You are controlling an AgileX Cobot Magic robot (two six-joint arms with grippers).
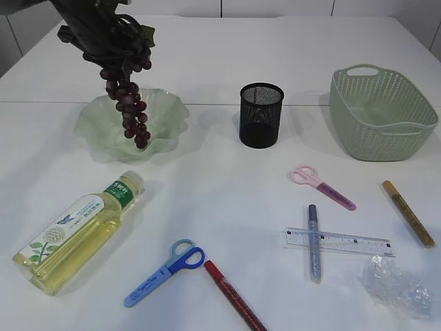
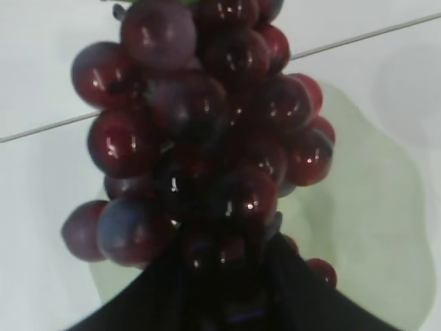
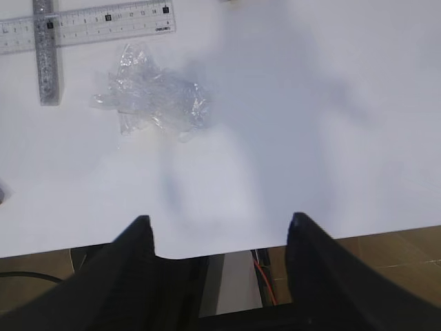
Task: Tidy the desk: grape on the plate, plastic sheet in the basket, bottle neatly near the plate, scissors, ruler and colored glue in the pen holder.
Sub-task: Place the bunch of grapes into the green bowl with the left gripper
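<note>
Nearest the camera, the crumpled clear plastic sheet (image 1: 396, 287) lies light and springy near the table edge; the right gripper (image 3: 219, 227) hangs by that edge with its jaws spread and empty, and a grab at the sheet could push it off or let it slip free. Beside it the clear ruler (image 1: 339, 241) lies across a silver glitter glue (image 1: 314, 241), so lifting either could drag the other. A red glue (image 1: 234, 296), blue scissors (image 1: 165, 272) and the bottle (image 1: 79, 231), smooth, round and lying on its side, sit to the left; the bottle would roll if nudged. Farther back are pink scissors (image 1: 322, 185) and a gold glue (image 1: 408, 213), thin and low, hard to pinch. Beyond stand the black mesh pen holder (image 1: 262, 114), light enough to tip, and the perforated green basket (image 1: 382, 114). At the far left the left gripper (image 1: 103, 31) holds the glossy dark-red grape (image 1: 131, 110) bunch from above, its lower end hanging into the wavy translucent green plate (image 1: 93, 127); how the fingers sit is hidden. Released off-centre, the bunch could topple over the shallow rim, I judge.
</note>
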